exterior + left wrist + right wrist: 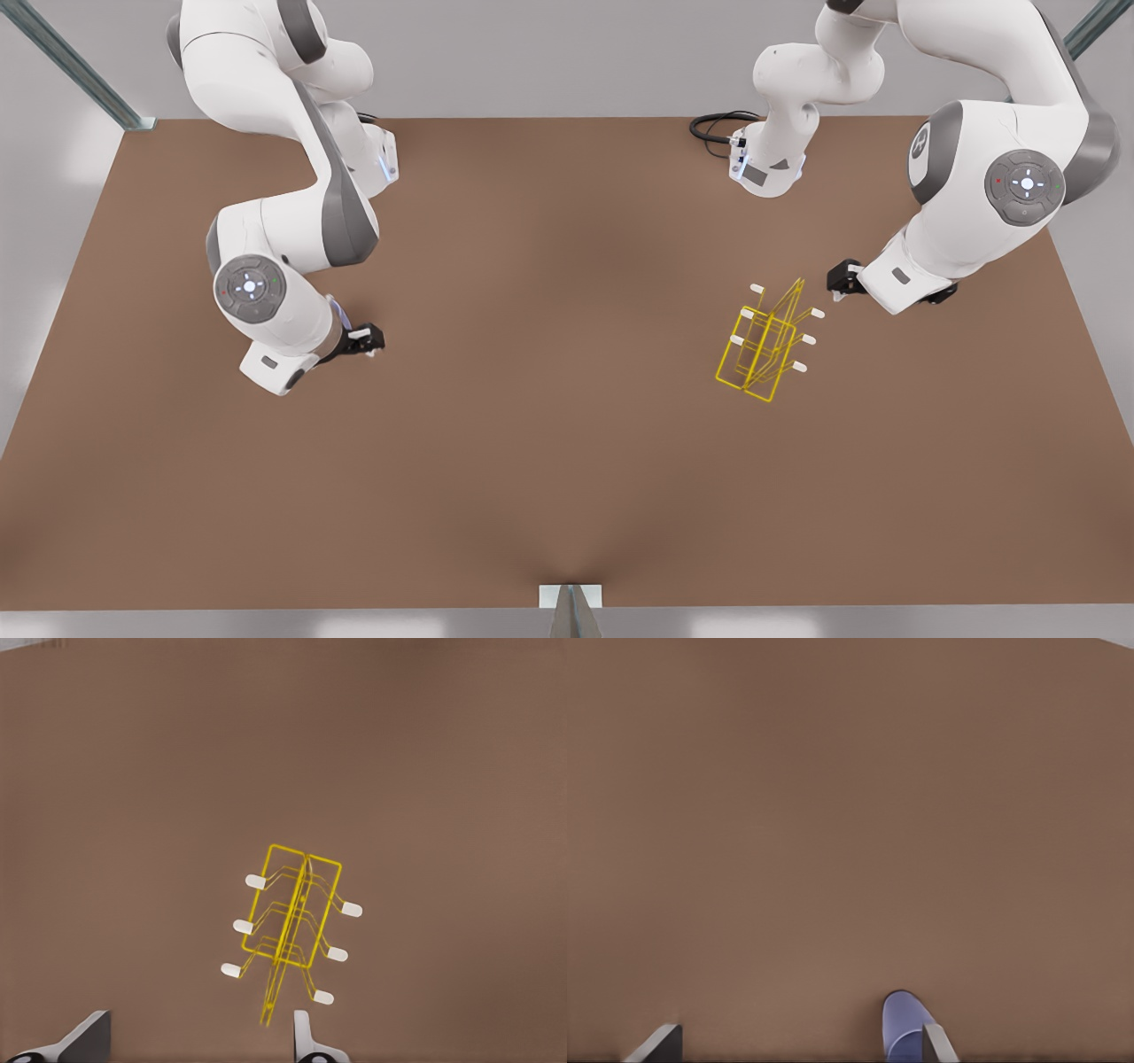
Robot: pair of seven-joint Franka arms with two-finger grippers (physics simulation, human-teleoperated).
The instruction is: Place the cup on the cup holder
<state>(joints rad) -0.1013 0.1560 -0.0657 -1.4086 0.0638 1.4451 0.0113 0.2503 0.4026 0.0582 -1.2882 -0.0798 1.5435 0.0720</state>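
Note:
The pale lavender-blue cup [902, 1026] lies on the brown table between my right gripper's [797, 1047] open fingers, close against one fingertip [937, 1042]; just its rounded end shows. That right gripper [372, 341] sits low on the front view's left. The yellow wire cup holder [764, 346] stands on the front view's right, its white-capped prongs pointing outward. My left gripper [837, 285] hovers just beyond it, open and holding nothing. In the left wrist view the cup holder [292, 917] lies ahead of the open left gripper [199, 1047].
The brown table [549, 443] spreads wide between the two arms. A black cable [713, 128] coils by the arm base at the back. Metal frame posts stand at the far corners.

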